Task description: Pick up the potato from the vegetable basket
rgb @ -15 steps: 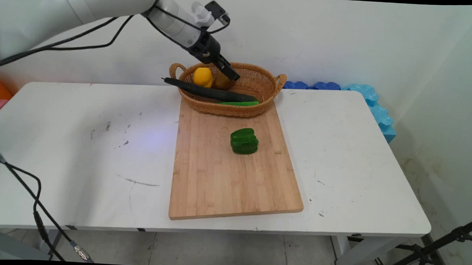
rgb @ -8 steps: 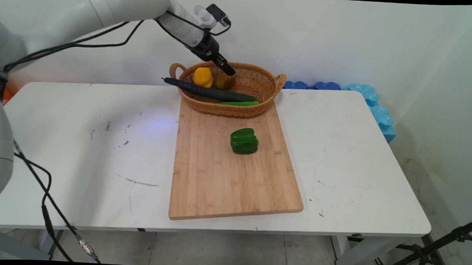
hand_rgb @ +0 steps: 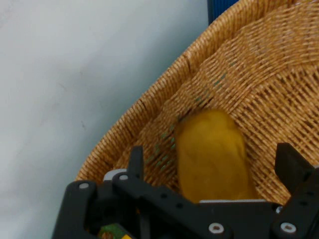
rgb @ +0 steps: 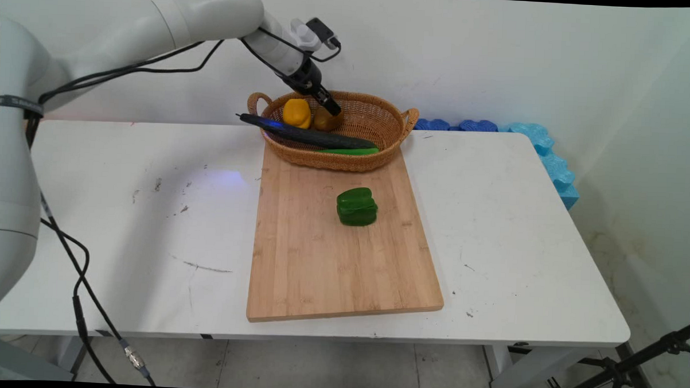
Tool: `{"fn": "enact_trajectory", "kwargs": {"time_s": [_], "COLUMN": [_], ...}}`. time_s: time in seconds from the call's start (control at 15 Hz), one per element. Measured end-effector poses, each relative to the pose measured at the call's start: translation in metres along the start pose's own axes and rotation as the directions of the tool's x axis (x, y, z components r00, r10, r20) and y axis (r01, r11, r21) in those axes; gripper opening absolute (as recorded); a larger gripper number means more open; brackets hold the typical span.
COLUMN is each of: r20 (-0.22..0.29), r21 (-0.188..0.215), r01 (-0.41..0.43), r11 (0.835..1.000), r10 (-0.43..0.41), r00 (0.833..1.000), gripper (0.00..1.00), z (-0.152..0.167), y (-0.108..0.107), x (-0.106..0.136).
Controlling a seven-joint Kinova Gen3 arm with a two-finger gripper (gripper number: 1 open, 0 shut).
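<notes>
My gripper (rgb: 332,106) hangs over the back left part of an oval wicker basket (rgb: 389,106), just above a brown potato (rgb: 324,122). In the hand view the gripper (hand_rgb: 214,162) is open, its two black fingers (hand_rgb: 135,160) standing either side of the potato (hand_rgb: 212,154) with a gap to each; the basket's woven wall (hand_rgb: 164,92) curves behind. A yellow pepper (rgb: 297,112) sits left of the potato. A long dark cucumber (rgb: 307,136) lies across the basket's front with its end sticking out to the left, beside a light green vegetable (rgb: 349,151).
A wooden cutting board (rgb: 331,262) lies in front of the basket, with a green bell pepper (rgb: 356,206) on its far half. Blue foam pieces (rgb: 544,152) line the table's back right edge. Black cables hang at the left.
The gripper has moved sideways and down over the basket, closer to the potato. The arm's upper links have swung in from the left.
</notes>
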Motion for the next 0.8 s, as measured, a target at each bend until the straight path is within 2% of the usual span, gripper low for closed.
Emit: {"fn": "enact_trajectory", "kwargs": {"time_s": [0.67,0.73,0.8], "r20": [0.036,0.039,0.042], "r21": [-0.015,-0.017,-0.018], "r01": [-0.037,-0.041,-0.044], "r11": [0.999,0.999,0.999], "r10": [0.038,0.041,0.044], "r00": [0.999,0.998,0.998], "gripper": [1.0,0.0,0.0], "z": [0.03,0.032,0.034], "y": [0.0,0.0,0.0], "x": [0.0,0.0,-0.001]}}
